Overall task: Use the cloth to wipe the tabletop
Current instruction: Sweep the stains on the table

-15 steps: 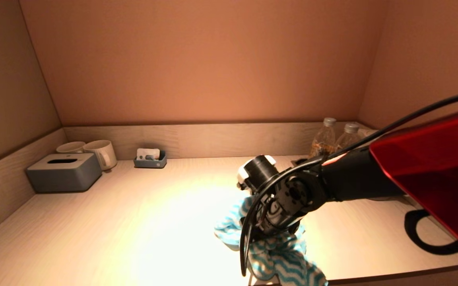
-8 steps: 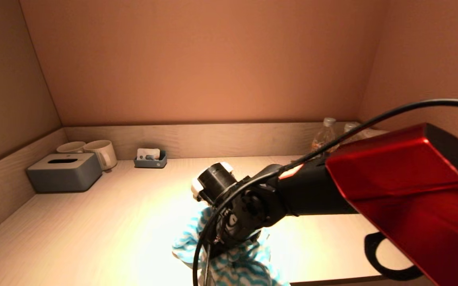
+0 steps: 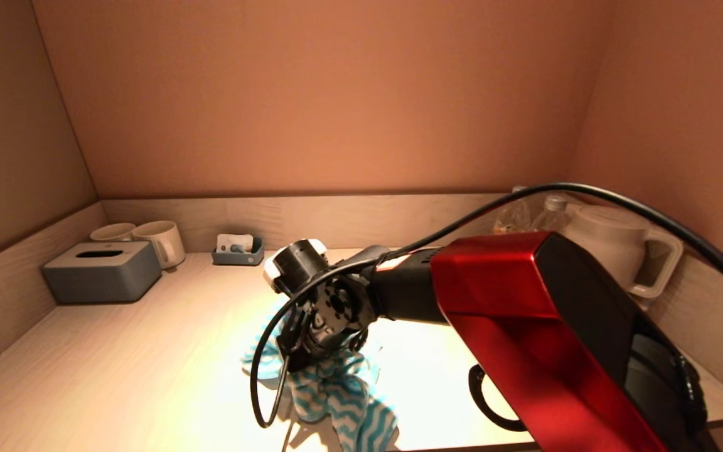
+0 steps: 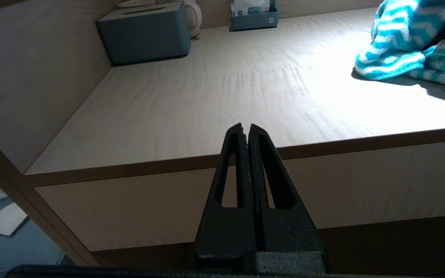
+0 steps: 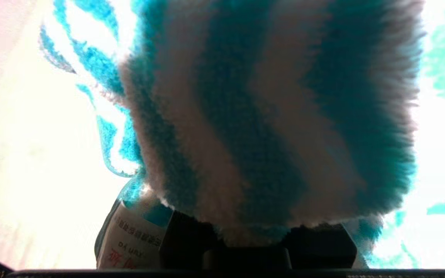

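Right gripper (image 3: 311, 351) clamped on cloth (image 3: 342, 402), dragged leftward across tabletop (image 3: 117, 364).

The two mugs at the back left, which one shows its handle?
The right-hand mug, beside the grey tissue box; its handle faces forward. The other mug sits half hidden behind the box.

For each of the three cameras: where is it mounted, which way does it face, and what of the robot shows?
Head view: on the head, facing down at the tabletop; the right arm reaches in, right gripper on the cloth.
Left wrist view: in front of the counter's front edge, facing across it; shut left gripper in front.
Right wrist view: behind the right gripper, pressed against cloth it grips.
Shared: head and left wrist views both show the tissue box.
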Robot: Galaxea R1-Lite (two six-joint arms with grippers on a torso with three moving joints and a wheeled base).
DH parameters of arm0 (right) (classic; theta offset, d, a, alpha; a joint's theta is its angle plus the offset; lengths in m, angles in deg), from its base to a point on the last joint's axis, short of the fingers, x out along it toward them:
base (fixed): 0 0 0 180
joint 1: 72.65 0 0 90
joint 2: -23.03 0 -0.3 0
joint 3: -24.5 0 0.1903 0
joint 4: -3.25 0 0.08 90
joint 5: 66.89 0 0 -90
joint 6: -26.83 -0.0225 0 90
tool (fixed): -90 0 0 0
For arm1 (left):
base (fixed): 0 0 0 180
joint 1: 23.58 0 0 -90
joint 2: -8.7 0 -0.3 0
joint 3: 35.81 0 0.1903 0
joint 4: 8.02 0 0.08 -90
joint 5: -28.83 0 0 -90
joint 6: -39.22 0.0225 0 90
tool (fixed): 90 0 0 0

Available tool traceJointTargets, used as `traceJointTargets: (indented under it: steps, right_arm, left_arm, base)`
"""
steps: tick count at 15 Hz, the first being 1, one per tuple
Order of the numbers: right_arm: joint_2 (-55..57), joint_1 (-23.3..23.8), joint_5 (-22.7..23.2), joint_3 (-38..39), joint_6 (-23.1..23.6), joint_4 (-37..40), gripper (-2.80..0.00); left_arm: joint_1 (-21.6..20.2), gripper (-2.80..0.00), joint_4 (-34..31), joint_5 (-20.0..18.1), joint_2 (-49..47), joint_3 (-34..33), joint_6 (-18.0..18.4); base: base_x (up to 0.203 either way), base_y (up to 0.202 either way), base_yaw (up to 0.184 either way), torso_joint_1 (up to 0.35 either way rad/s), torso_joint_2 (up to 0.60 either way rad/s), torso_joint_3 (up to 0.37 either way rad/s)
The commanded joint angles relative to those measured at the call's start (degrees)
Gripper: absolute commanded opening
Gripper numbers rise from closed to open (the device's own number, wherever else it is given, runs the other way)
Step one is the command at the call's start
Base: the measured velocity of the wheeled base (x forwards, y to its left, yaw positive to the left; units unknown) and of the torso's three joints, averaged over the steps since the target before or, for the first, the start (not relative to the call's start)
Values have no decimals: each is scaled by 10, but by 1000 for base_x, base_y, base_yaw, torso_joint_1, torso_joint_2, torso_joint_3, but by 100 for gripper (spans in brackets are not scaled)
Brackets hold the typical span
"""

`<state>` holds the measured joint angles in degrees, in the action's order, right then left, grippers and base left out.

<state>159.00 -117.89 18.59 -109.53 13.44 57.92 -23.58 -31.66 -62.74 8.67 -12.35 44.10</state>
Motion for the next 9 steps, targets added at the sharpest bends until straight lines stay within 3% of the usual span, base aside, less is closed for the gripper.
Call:
traceJointTargets:
  steps: [1,3,7,9]
  right_arm:
    - [16,15,-35,-4,-4,24,-280]
    - [6,55,-38,0,-15,46,-280]
    - [-4,91,-42,2,-28,66,-280]
    - [-32,149,-41,14,-30,80,-280]
  left_arm:
    - [0,-280,0,0,0,0,0]
    - [0,-280,0,0,0,0,0]
    - [0,-280,0,0,0,0,0]
    - [0,-280,0,0,0,0,0]
  base:
    - [0,0,0,0,0,0]
    - [0,0,0,0,0,0]
    - [0,0,0,0,0,0]
    - [0,0,0,0,0,0]
